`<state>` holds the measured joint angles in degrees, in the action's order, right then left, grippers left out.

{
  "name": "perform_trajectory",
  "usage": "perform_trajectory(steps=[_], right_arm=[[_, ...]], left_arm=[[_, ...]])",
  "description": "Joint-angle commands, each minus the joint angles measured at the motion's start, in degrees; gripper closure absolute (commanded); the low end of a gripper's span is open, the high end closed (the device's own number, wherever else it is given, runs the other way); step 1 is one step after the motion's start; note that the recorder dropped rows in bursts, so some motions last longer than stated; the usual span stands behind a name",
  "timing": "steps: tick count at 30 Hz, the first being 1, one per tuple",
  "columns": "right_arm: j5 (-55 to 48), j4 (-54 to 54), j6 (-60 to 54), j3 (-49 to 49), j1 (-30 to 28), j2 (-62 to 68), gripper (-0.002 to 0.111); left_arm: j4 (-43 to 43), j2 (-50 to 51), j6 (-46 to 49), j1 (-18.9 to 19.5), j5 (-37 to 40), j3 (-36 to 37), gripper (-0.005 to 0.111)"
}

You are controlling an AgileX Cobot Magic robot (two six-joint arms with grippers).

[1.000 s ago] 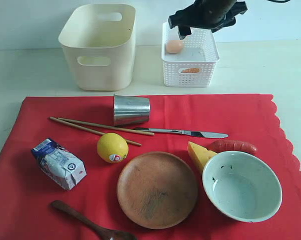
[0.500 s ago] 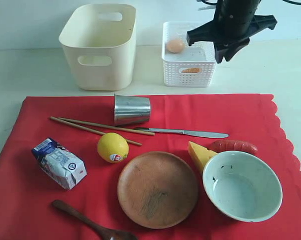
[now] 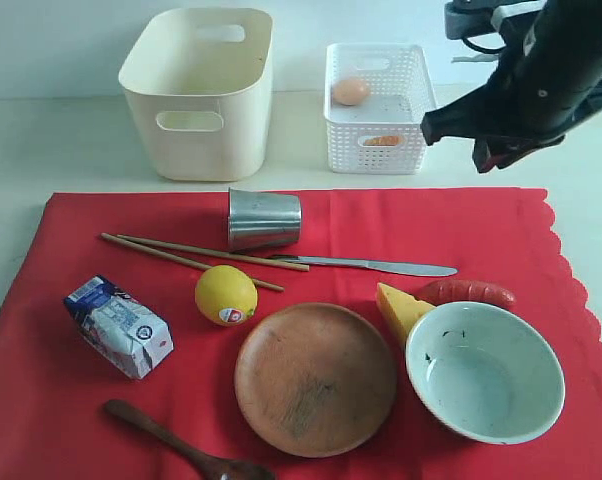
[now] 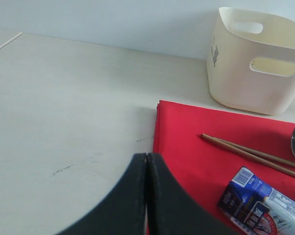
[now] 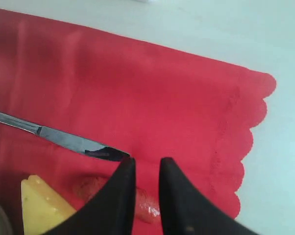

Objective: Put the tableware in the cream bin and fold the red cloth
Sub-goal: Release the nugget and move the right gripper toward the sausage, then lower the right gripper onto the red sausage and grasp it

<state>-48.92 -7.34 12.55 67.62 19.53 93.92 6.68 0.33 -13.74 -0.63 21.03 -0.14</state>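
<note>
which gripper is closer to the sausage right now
Right. The right gripper hangs above the sausage end of the red cloth. The left gripper sits over the table at the cloth's opposite edge, by the milk carton.

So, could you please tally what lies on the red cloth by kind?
Tableware: 6 (tumbler, chopstick pair, knife, plate, bowl, spoon)
Foods: 3 (lemon, cheese, sausage)
Cartons: 1 (milk carton)
Total: 10

pale table (image 3: 61,140), red cloth (image 3: 501,230) spread flat, cream bin (image 3: 196,150), white lattice basket (image 3: 351,150)
</note>
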Motion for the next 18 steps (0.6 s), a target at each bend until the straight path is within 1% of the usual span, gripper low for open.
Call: perform_trajectory(steps=[1, 9, 12, 18], right_arm=[[2.97, -0.41, -2.72, -5.04, -0.21, -5.72, 0.091], [3.65, -0.56, -14.12, -10.11, -0.21, -10.35, 0.091], [3.65, -0.89, -16.47, -10.63, -0.21, -9.87, 0.091], [3.66, -1.65, -17.44, -10.67, -0.21, -8.59, 0.091]], left_arm=[[0.20, -0.33, 0.02, 0.11, -0.37, 0.14, 0.107], [0.20, -0.33, 0.02, 0.11, -0.37, 0.14, 0.107], [0.20, -0.33, 0.02, 0.11, -0.37, 0.14, 0.107], [0.20, -0.33, 0.02, 0.11, -0.37, 0.14, 0.107]])
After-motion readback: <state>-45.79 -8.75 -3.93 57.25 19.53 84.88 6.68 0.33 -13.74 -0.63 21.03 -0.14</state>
